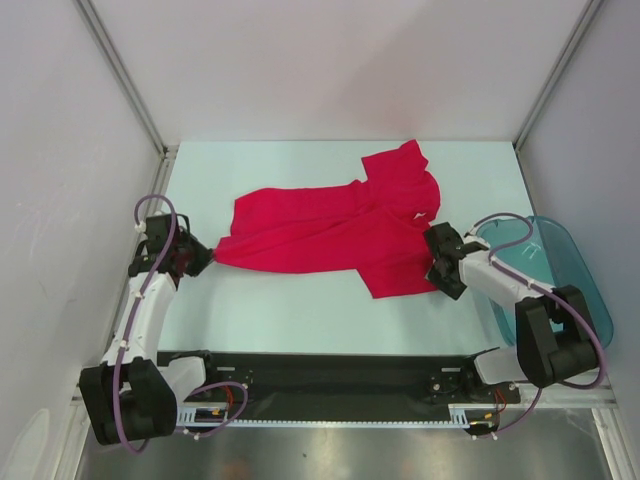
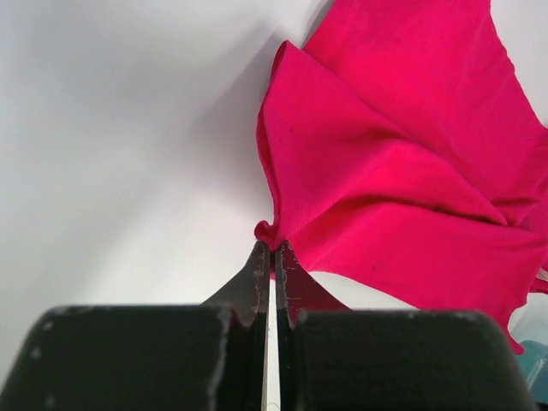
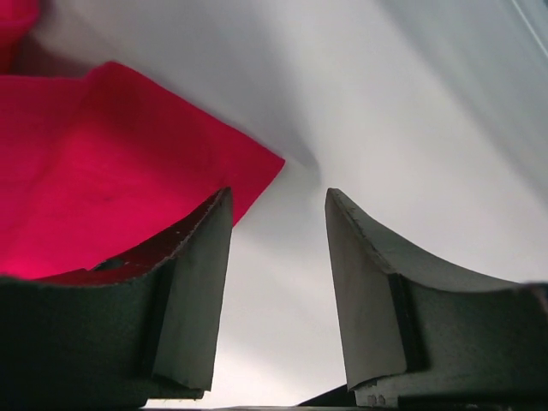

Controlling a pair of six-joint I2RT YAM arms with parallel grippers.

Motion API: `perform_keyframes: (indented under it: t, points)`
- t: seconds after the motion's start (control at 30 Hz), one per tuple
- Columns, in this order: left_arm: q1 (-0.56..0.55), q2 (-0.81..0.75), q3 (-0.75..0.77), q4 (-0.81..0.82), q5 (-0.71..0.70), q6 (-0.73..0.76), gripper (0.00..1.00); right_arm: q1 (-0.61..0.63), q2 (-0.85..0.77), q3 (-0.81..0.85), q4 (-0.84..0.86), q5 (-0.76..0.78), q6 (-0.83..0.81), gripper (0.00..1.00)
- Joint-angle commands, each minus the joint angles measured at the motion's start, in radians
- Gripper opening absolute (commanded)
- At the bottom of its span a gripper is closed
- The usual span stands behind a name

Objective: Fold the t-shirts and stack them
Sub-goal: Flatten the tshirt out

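We see one plain bright red cloth t-shirt (image 1: pixel 330 235) lying rumpled across the middle of the pale tabletop (image 1: pixel 300 310). Its body runs from left to right, and a further part of it reaches toward the far right corner. The cloth is not flat: broad folds and creases run through it, and its left end is drawn to a narrow point.

At that point sits our left tool (image 1: pixel 205 258). In the left wrist view its two fingers are pressed together, with only a thin line of light between them, and a small bunched corner of the t-shirt is pinched at their tips. From there the cloth fans out in stiff pleats.

Our right tool (image 3: pixel 278 201) is at the shirt's near right corner, low over the tabletop. Its fingers stand well apart and nothing is held between them. In the right wrist view the red hem lies beyond one finger, and its corner ends just short of the gap, where we see bare tabletop.

A translucent teal plastic bin (image 1: pixel 560 262) stands at the right edge of the tabletop, beside the right arm and apart from the t-shirt.
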Motion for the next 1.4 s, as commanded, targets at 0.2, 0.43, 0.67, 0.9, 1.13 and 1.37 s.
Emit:
perform_keyframes:
  t: [0.2, 0.43, 0.67, 0.9, 1.13, 1.37]
  points:
    - [0.009, 0.0, 0.031, 0.036, 0.023, 0.024, 0.0, 0.015, 0.08, 0.057, 0.036, 0.045, 0.022, 0.52]
    - [0.009, -0.001, 0.03, 0.034, 0.026, 0.023, 0.0, 0.027, 0.123, 0.047, 0.023, 0.072, 0.055, 0.44]
    - [0.007, -0.007, 0.026, 0.028, 0.025, 0.026, 0.0, 0.024, 0.154, 0.03, 0.065, 0.086, 0.042, 0.33]
    - [0.009, -0.023, 0.065, 0.016, 0.023, 0.09, 0.0, 0.022, 0.043, 0.056, 0.071, 0.173, -0.063, 0.0]
    - [0.009, -0.059, 0.215, 0.02, 0.052, 0.164, 0.0, 0.016, -0.262, 0.155, 0.202, 0.131, -0.284, 0.0]
    - [0.007, -0.122, 0.445, 0.092, 0.167, 0.25, 0.0, 0.011, -0.44, 0.428, 0.316, 0.058, -0.504, 0.0]
